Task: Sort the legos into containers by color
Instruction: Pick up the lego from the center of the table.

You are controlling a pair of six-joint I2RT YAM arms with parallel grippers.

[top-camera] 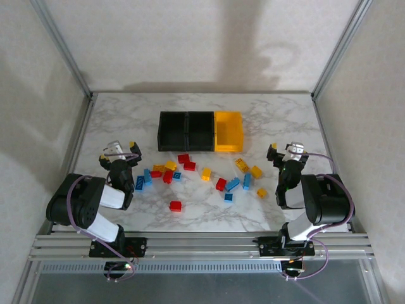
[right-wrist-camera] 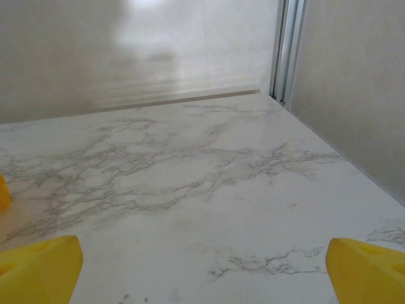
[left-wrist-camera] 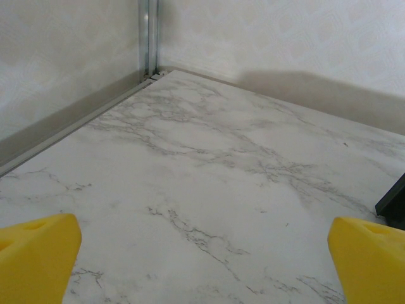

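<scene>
**Marble counter [top-camera: 126, 120], legos [top-camera: 190, 174] unsorted**

At back centre, a row of containers [top-camera: 200, 131]: two black, one yellow on the right. Just in front, scattered red, blue and yellow legos. Flanking them, left end effector [top-camera: 118, 151] and right end effector [top-camera: 285, 150], both spread wide, gripping nothing.

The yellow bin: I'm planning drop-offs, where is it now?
Overhead view: the yellow bin sits at the right end of the three-bin row, touching the middle black bin, beyond the bricks.

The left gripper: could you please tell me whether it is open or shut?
Open. On the left gripper, the yellow fingertips sit at opposite edges of the wrist view, with bare table between.
</scene>
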